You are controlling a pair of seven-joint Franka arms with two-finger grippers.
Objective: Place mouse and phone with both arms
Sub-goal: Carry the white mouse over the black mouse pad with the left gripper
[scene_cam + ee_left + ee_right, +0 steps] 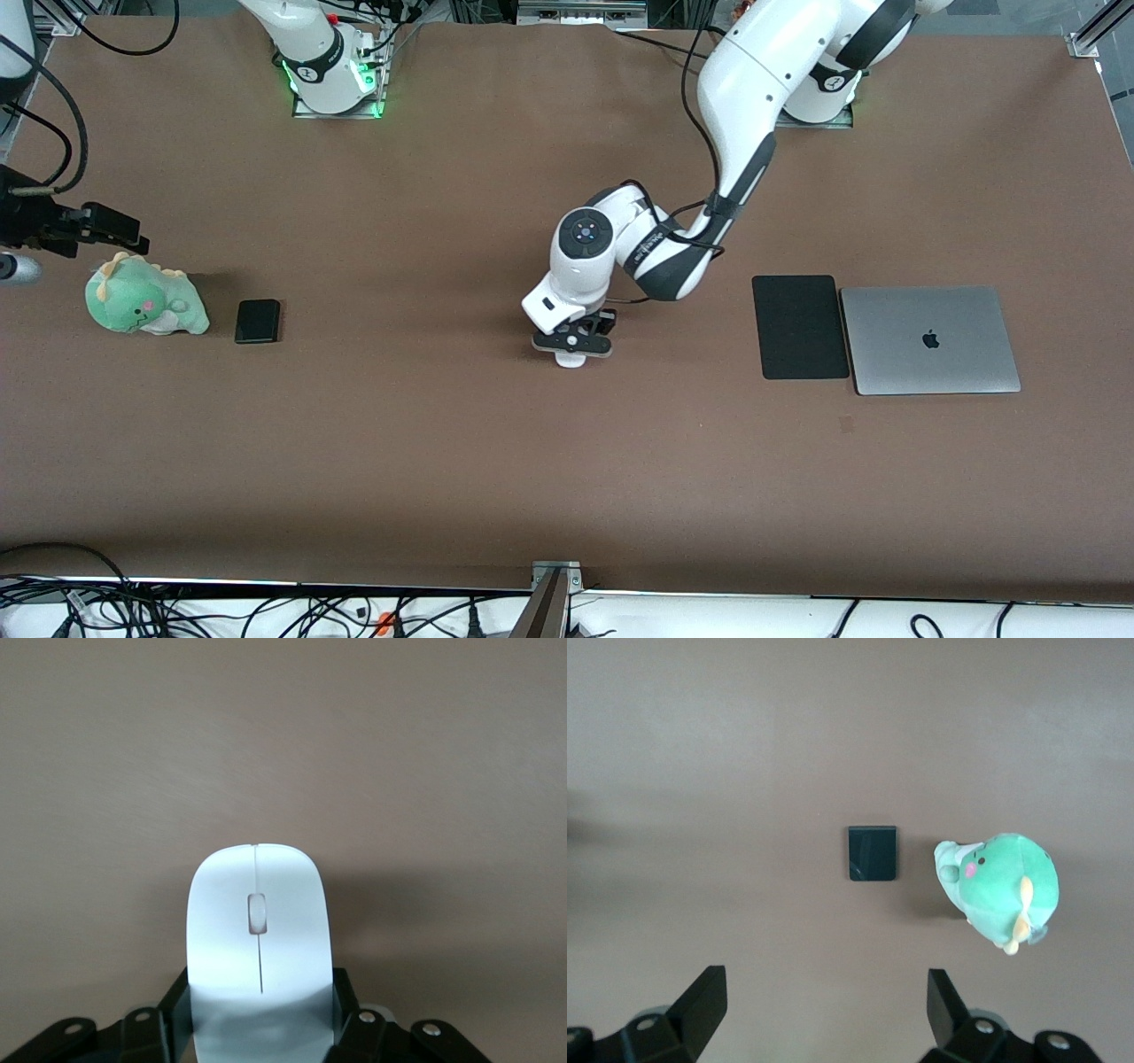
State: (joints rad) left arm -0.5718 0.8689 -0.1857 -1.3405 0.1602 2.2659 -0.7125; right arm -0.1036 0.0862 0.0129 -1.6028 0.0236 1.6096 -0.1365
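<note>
Front view: left gripper down at mid-table, clamped on the white mouse; black phone near the right arm's end beside a green plush dinosaur, right gripper up over that plush.

Left wrist view: fingers pressed against both flanks of the mouse.

Right wrist view: right gripper spread wide, holding nothing, above phone and plush.

Even, bright overhead light on the matte table.
Soft shadows fell beside the mouse, toy and phone; the mouse top glared pale; focus stayed fairly sharp.
</note>
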